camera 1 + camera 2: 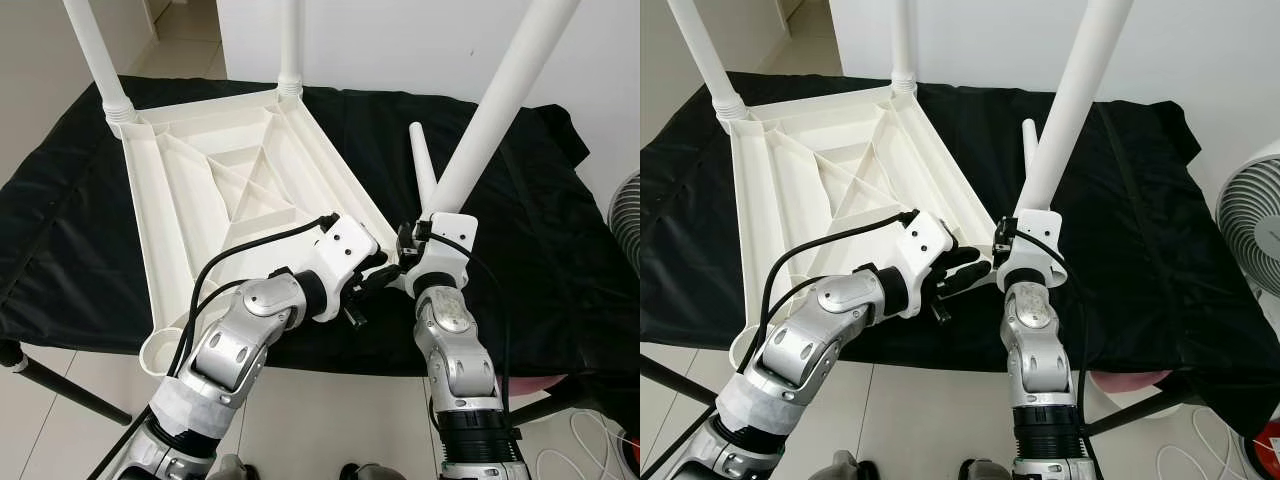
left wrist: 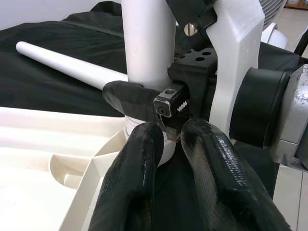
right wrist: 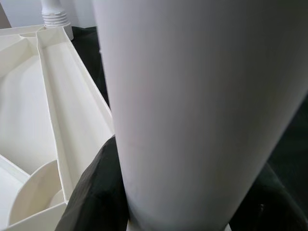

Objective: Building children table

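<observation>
We have the right gripper (image 1: pixel 418 243) clenched around the base of a white table leg (image 1: pixel 490 115), which rises from it about upright. Its foot sits at the near corner socket of the upturned white tabletop (image 1: pixel 225 190), directly beneath the fingers; in the left wrist view the threaded end looks only partly seated, though we cannot tell how deep. The left gripper (image 1: pixel 375 277) is just beside the right one, at the same corner, its two black fingers (image 2: pixel 130 178) close together with their tips by the base of the held leg, grasping nothing that we can see. Two further legs (image 1: pixel 98 55) stand upright in the far corner sockets, well beyond both grippers. A spare leg (image 1: pixel 423 165) lies flat on the black cloth (image 1: pixel 540 220), just beyond the right gripper, its long axis pointing away from us; the right arm is the nearer one to it. The fourth socket (image 1: pixel 160 350), on the left arm's side at the near edge, stands empty. We judge that the held leg is already about vertical, in line with its socket, and can be turned home.
</observation>
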Controlling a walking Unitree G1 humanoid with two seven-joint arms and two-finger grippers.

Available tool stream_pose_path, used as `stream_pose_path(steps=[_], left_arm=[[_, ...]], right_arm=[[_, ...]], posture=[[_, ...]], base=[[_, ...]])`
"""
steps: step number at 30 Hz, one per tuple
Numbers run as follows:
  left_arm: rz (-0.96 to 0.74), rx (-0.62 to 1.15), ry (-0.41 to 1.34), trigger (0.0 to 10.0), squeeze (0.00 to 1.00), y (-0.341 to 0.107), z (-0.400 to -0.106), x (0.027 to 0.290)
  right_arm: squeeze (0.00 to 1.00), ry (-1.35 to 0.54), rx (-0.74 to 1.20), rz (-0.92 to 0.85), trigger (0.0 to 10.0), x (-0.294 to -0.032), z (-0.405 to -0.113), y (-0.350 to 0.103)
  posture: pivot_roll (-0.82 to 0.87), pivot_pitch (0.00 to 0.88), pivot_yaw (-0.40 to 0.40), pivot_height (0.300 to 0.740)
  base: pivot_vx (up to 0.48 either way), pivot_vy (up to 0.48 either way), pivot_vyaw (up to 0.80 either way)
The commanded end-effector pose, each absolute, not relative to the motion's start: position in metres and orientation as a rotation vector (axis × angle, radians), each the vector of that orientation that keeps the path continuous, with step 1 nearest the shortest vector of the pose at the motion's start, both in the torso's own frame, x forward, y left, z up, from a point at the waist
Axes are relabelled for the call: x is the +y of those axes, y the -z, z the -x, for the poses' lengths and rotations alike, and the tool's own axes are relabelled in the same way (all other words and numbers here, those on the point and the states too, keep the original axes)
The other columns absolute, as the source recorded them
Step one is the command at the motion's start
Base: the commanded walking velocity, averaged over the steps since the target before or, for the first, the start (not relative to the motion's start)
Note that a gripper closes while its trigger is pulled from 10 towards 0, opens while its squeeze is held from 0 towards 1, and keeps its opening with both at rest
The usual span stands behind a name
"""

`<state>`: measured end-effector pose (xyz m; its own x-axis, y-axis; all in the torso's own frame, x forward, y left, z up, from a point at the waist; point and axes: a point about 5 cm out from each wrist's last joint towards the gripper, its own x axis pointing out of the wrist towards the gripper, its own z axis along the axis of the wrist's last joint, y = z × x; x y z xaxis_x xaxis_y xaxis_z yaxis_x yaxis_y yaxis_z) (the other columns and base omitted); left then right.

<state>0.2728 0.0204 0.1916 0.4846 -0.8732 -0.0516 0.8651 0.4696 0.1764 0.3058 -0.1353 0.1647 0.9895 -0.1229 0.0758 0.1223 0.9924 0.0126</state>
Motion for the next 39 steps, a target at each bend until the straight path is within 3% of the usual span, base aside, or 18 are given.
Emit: stream_pose_path(steps=[1, 2, 3, 11, 12, 19, 37, 38, 39], left_arm=[[-0.198, -0.040, 1.041, 10.0, 0.00, -0.188, -0.275, 0.021], [-0.197, -0.042, 1.038, 10.0, 0.00, -0.189, -0.276, 0.021], [-0.196, -0.043, 1.033, 10.0, 0.00, -0.190, -0.276, 0.022], [-0.196, -0.041, 1.028, 10.0, 0.00, -0.189, -0.276, 0.023], [-0.197, -0.041, 1.027, 10.0, 0.00, -0.189, -0.276, 0.023], [-0.202, -0.045, 1.023, 10.0, 0.00, -0.190, -0.278, 0.025], [-0.212, 0.002, 1.037, 10.0, 0.00, -0.174, -0.275, 0.021], [-0.212, 0.015, 1.034, 10.0, 0.00, -0.170, -0.275, 0.021], [-0.212, 0.015, 1.034, 10.0, 0.00, -0.170, -0.275, 0.021]], right_arm=[[0.00, 0.126, -0.071, 0.004, 10.0, -0.138, -0.305, -0.163], [0.00, 0.119, -0.076, 0.005, 10.0, -0.136, -0.306, -0.165], [1.00, 0.102, -0.085, -0.009, 10.0, -0.137, -0.307, -0.166], [1.00, 0.054, -0.120, 0.006, 10.0, -0.147, -0.314, -0.169], [0.00, 0.008, -0.110, 0.026, 10.0, -0.149, -0.316, -0.167], [0.00, -0.327, -0.033, 0.088, 10.0, -0.155, -0.321, -0.148], [0.00, -0.527, -0.060, 0.228, 10.0, -0.169, -0.345, -0.151], [0.00, -0.533, -0.057, 0.239, 0.8, -0.171, -0.346, -0.151], [0.00, -0.533, -0.057, 0.239, 0.8, -0.171, -0.346, -0.151]], posture=[[-0.13, 0.037, -0.022, 0.740], [-0.13, 0.037, -0.022, 0.740], [-0.13, 0.037, -0.022, 0.740], [-0.13, 0.037, -0.022, 0.740], [-0.12, 0.033, -0.022, 0.740], [-0.11, 0.033, -0.013, 0.740], [-0.11, 0.032, 0.001, 0.740], [-0.11, 0.038, 0.004, 0.740], [-0.11, 0.038, 0.004, 0.740]], base=[[0.000, 0.000, 0.00], [0.000, 0.000, 0.00], [0.000, 0.000, 0.00], [0.000, 0.000, 0.00], [0.000, 0.000, 0.00], [0.000, 0.000, 0.00], [0.000, 0.000, 0.00], [0.000, 0.000, 0.00], [0.000, 0.000, 0.00]])
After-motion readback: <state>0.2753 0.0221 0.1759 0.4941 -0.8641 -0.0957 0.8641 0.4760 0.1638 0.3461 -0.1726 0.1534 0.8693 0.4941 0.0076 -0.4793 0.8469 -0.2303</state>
